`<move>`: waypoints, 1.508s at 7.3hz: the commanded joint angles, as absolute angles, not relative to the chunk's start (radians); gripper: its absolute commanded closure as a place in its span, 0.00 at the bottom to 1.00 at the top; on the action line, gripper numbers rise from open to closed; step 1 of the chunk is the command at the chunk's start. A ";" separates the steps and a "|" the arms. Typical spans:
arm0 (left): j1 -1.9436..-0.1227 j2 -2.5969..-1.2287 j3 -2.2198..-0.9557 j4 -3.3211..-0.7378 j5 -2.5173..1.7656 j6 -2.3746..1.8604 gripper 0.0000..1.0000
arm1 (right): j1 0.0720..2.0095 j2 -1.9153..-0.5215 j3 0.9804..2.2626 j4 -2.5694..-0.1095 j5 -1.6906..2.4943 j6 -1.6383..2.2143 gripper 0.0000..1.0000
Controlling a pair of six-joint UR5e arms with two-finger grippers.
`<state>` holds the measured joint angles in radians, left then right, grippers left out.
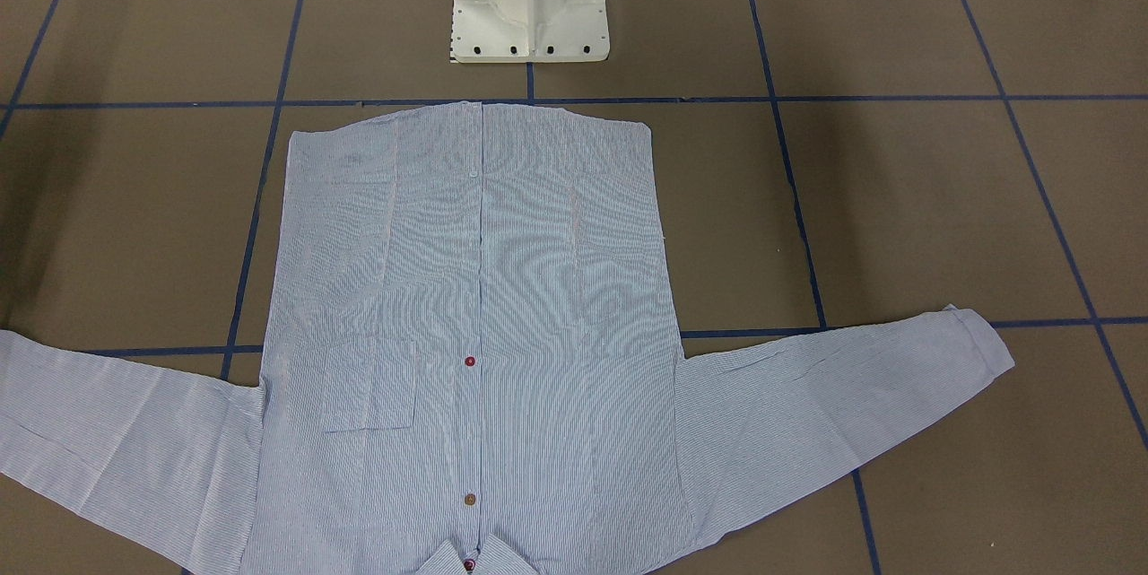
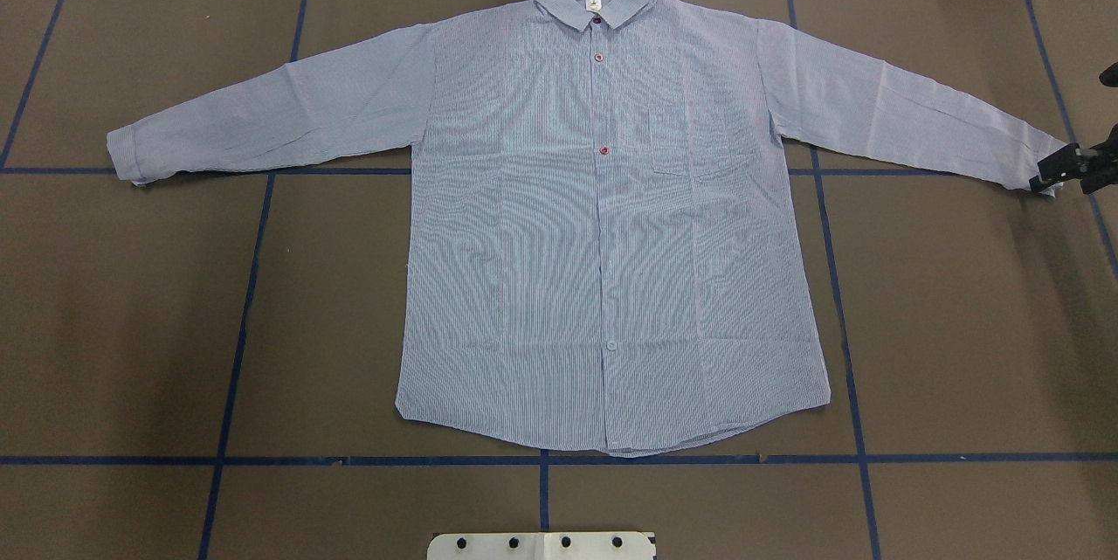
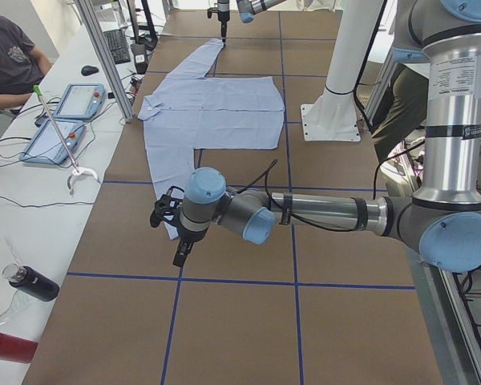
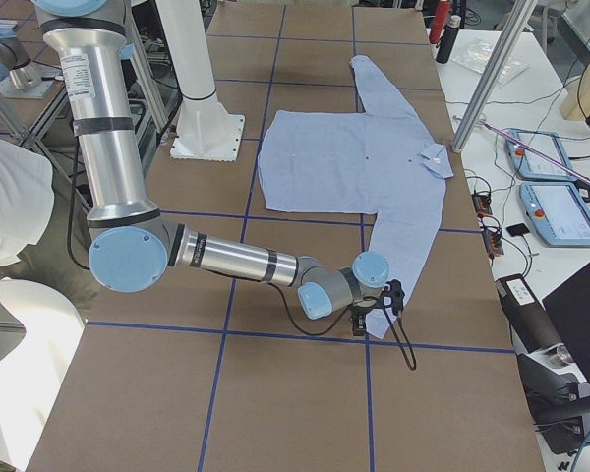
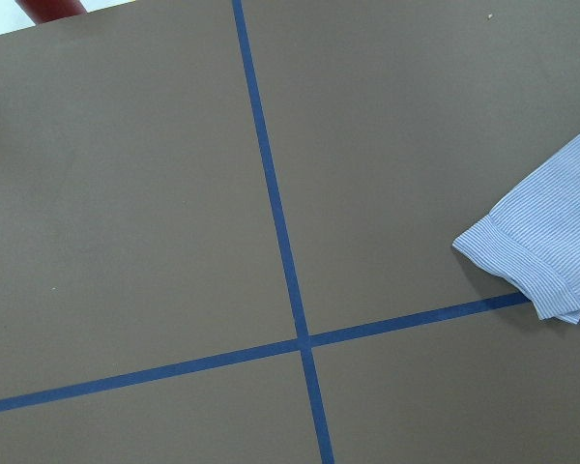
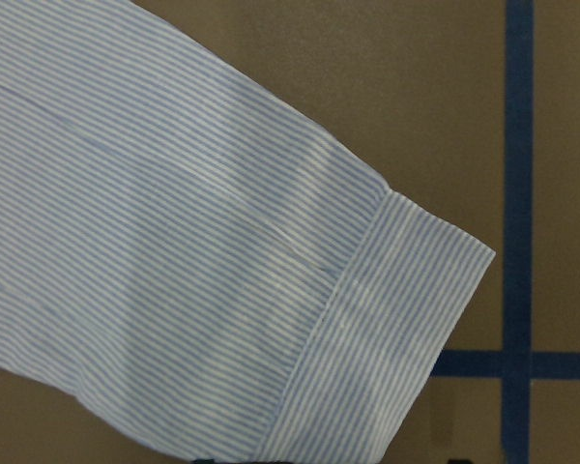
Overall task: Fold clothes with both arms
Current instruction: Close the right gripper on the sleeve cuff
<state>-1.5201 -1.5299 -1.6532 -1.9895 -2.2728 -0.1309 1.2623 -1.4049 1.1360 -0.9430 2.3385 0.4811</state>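
Note:
The light blue-and-white striped shirt (image 2: pixel 603 219) lies flat and buttoned on the brown table, collar (image 2: pixel 596 1) at the far edge and both sleeves spread out sideways. My right gripper (image 2: pixel 1061 174) hovers at the cuff (image 6: pixel 406 290) of the shirt's right-hand sleeve. Only its dark fingertips (image 6: pixel 464 458) show at the bottom of the right wrist view, wide apart, and the cuff lies flat. My left gripper (image 3: pixel 170 233) is high above the table, beside the other sleeve's end. Its wrist view shows that cuff (image 5: pixel 536 256) at the right, with no fingers in view. It is wide open.
The white pedestal base (image 1: pixel 529 10) stands at the robot's side of the table. Blue tape lines (image 2: pixel 262 459) cross the brown surface. A side bench with tablets (image 3: pixel 60 120), a bottle (image 3: pixel 32 285) and a seated person (image 3: pixel 8 56) runs along the far edge.

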 commanded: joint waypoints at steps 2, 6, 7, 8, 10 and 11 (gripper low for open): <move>-1.520 -1.529 -1.658 -1.990 -2.273 -0.130 0.00 | 1.258 -1.388 1.124 -0.948 2.341 0.531 0.26; -1.520 -1.531 -1.661 -1.988 -2.273 -0.132 0.00 | 1.259 -1.362 1.126 -1.022 2.332 0.541 0.27; -1.520 -1.531 -1.661 -1.988 -2.273 -0.132 0.00 | 1.262 -1.361 1.126 -1.025 2.332 0.541 0.27; -1.520 -1.531 -1.663 -1.988 -2.273 -0.133 0.00 | 1.262 -1.361 1.126 -1.025 2.321 0.541 0.27; -1.520 -1.531 -1.666 -1.988 -2.272 -0.133 0.00 | 1.267 -1.359 1.123 -1.026 2.319 0.541 0.27; -1.520 -1.531 -1.666 -1.988 -2.273 -0.135 0.00 | 1.267 -1.350 1.123 -1.049 2.300 0.541 0.28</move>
<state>-1.5202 -1.5309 -1.6650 -1.9881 -2.2728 -0.1338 1.2665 -1.3574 1.1240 -1.0308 2.3156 0.5411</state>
